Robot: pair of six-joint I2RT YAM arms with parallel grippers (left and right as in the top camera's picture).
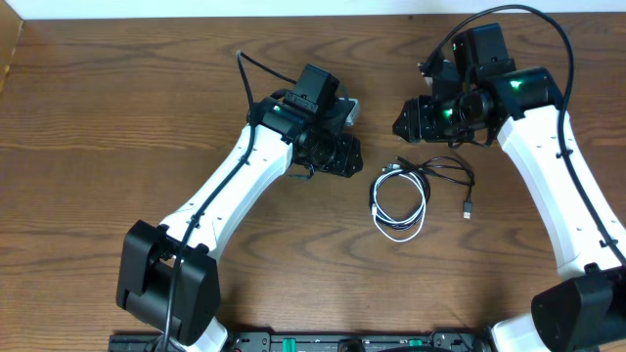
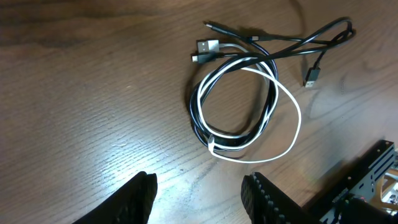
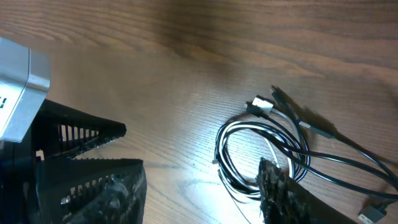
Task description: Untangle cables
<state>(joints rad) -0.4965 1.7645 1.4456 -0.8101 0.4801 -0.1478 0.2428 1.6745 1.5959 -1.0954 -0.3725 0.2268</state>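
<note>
Both the left claw (image 2: pixel 199 194) and right claw (image 3: pixel 196 186) are about half open, empty, with the coiled cables (image 2: pixel 198 109) on the desk (image 2: pixel 74 93) just ahead of each. Pinching where white cable (image 2: pixel 299 121) and black loops (image 2: pixel 273 93) overlap would likely drag the whole coil and tighten it. From the left claw, the bundle's long axis runs ahead and rightward, tails farthest, clustered plugs (image 2: pixel 208 46) pointing left

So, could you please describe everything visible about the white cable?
The white cable is a thin, smooth, flexible cord, plastic by its look. It lies flat on the wooden table in a loose loop, entwined with the black cables, which touch it. A pale plug at the bundle's edge may be its end. Nothing grips it.
</note>
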